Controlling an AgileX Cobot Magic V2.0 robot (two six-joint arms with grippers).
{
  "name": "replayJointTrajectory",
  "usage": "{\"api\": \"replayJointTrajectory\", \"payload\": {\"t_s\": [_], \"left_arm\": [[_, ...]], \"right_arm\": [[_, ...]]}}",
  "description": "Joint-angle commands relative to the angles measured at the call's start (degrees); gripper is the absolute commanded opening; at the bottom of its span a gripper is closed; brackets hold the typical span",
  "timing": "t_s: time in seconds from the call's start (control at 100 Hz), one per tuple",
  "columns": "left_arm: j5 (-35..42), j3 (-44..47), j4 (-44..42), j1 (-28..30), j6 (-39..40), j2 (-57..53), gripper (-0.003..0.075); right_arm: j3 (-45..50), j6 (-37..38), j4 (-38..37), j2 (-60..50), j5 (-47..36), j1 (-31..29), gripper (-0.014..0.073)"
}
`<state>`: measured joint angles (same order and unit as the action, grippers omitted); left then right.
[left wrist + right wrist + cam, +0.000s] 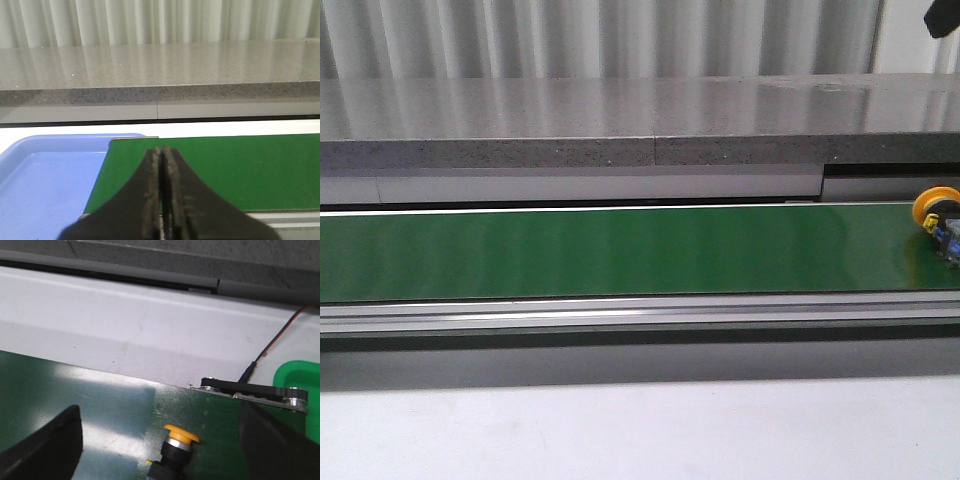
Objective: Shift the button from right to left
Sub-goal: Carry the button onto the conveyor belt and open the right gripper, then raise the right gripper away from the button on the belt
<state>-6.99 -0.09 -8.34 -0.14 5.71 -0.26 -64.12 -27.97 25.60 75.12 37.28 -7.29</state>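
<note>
The button point(938, 222) lay on its side at the far right end of the green belt point(620, 250), its yellow cap toward the back wall and its blue block trailing toward the edge of the front view. My right gripper point(160, 440) was moving fast well above it with the fingers spread wide, one dark pad point(45, 450) on each side and nothing between them but the button's cap point(182, 433) and black collar; I was touching nothing. My left gripper point(161, 200) waited over the belt's left end with its fingers pressed flat together and empty, beside the blue tray point(45, 180). As I judged it, the job had barely begun: the button was not yet lifted, and the whole trip leftward along the belt remained. I took the next step to be dropping my right fingers around the collar and closing.
</note>
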Motion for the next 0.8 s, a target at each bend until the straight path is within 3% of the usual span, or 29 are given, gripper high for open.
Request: {"api": "replayJointTrajectory", "payload": {"t_s": [0.0, 0.54, 0.63, 0.79], "left_arm": [[4.91, 1.41, -0.01, -0.44, 0.72, -2.08, -0.002], [4.91, 1.41, -0.01, -0.44, 0.72, -2.08, -0.002], [4.91, 1.41, -0.01, -0.44, 0.72, -2.08, -0.002], [4.91, 1.41, -0.01, -0.44, 0.72, -2.08, -0.002]], "right_arm": [[2.18, -0.76, -2.33, -6.33, -6.27, 1.98, 0.0607], [29.6, -0.53, -2.91, -38.91, -20.71, 2.38, 0.0577], [32.25, -0.53, -2.91, -43.05, -20.68, 2.38, 0.047], [34.7, -0.53, -2.98, -46.77, -19.72, 2.38, 0.0118]]}}
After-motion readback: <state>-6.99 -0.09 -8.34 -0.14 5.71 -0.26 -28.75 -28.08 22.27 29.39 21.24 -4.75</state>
